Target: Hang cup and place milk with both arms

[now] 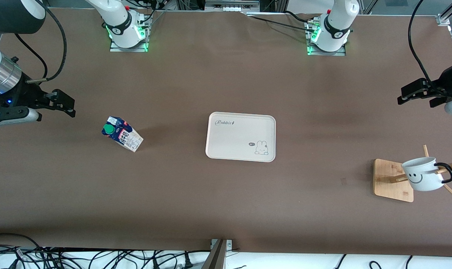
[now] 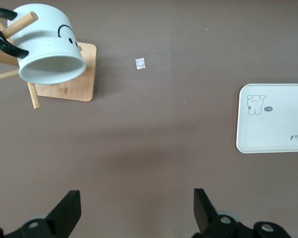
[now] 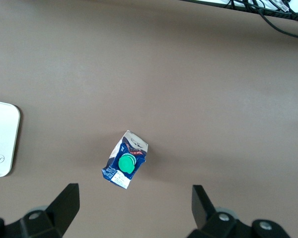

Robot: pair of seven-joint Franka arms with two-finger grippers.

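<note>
The milk carton [image 1: 122, 133] may be toppled if it is approached off-centre by the right gripper [image 1: 63, 104]; both grippers' jaws are wide, and nothing is held.

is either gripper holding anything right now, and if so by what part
Nothing is held. The left gripper and right gripper both have open, empty fingers; the cup hangs on the wooden rack and the milk stands on the table.
</note>
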